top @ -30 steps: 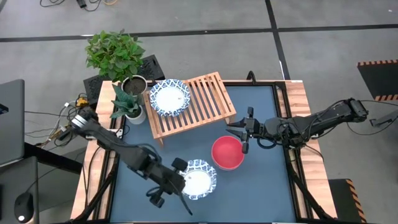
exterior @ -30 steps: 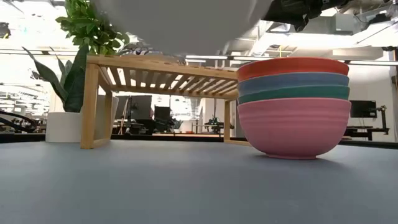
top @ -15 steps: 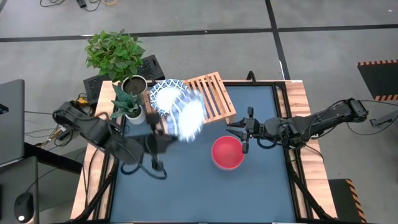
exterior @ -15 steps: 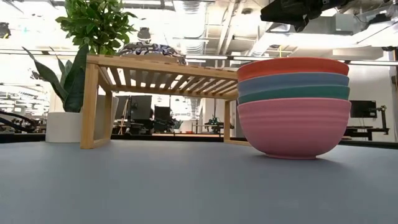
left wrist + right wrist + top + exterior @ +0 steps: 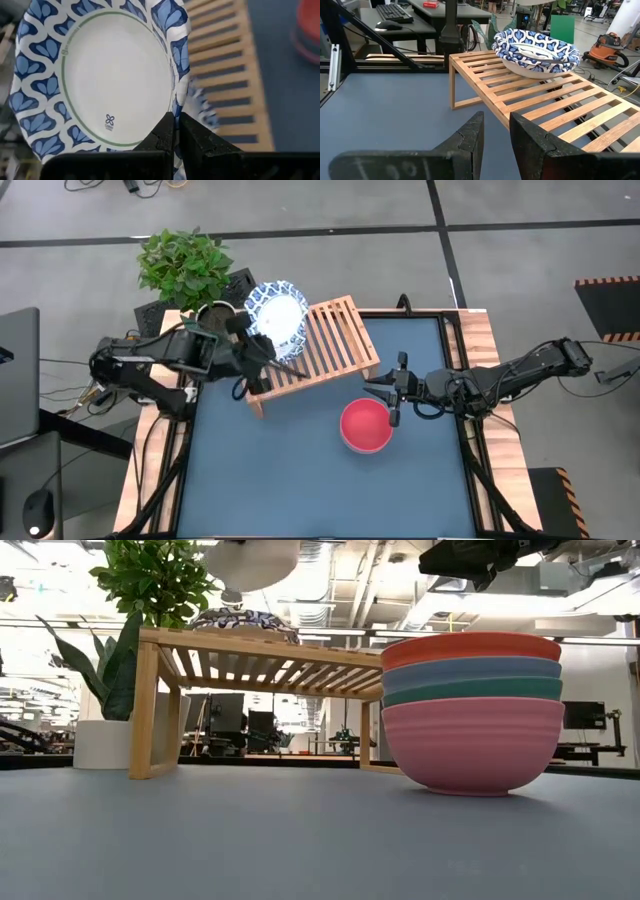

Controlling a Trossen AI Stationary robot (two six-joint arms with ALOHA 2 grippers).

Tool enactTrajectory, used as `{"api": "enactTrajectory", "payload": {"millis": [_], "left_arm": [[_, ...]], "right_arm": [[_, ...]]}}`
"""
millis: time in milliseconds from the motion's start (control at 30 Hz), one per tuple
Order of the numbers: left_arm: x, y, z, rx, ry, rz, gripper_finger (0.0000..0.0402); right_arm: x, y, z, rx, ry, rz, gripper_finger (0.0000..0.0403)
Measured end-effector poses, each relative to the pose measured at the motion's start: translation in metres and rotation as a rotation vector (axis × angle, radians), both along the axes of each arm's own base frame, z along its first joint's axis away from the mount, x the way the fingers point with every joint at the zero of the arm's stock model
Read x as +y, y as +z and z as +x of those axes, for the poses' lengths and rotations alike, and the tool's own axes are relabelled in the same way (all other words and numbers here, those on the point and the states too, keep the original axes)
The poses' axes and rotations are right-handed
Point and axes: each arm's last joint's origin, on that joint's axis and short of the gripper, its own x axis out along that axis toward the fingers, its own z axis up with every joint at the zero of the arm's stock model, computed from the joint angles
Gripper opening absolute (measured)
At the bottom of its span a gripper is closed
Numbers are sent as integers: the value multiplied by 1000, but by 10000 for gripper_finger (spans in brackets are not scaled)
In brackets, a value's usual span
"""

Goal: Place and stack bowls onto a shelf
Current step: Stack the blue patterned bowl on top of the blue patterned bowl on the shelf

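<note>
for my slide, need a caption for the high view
Left tool holds a patterned bowl over the shelf.

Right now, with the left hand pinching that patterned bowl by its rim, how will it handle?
The patterned bowl looks thin, probably light and somewhat floppy. Held by the left hand at one wavy edge, it may sag or twist. Its smooth inside could slip.

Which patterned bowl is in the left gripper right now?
The blue-patterned bowl raised above the shelf, pinched at its rim by the left gripper; the other patterned bowl sits on the slats.
</note>
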Motion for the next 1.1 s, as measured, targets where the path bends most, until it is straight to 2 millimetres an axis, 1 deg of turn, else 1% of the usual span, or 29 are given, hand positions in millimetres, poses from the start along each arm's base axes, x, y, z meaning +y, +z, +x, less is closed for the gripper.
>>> {"api": "enactTrajectory", "payload": {"millis": [167, 267, 467, 600, 767, 867, 1033, 1100], "left_arm": [[21, -7, -4, 70, 68, -31, 0], [29, -8, -5, 82, 65, -82, 0], [43, -8, -6, 94, 95, -93, 0], [51, -17, 3, 148, 87, -119, 0], [55, -29, 17, 216, 61, -129, 0], [56, -40, 26, 281, 51, -135, 0], [55, -49, 34, 316, 3, -214, 0], [55, -50, 34, 328, 3, -221, 0]], "right_arm": [[0, 0, 0, 0, 0, 0, 118], [0, 0, 0, 0, 0, 0, 118], [0, 0, 0, 0, 0, 0, 118], [0, 0, 0, 0, 0, 0, 118], [0, 0, 0, 0, 0, 0, 118], [0, 0, 0, 4, 0, -1, 118], [0, -1, 0, 15, 0, -3, 118], [0, -2, 0, 19, 0, -4, 118]]}}
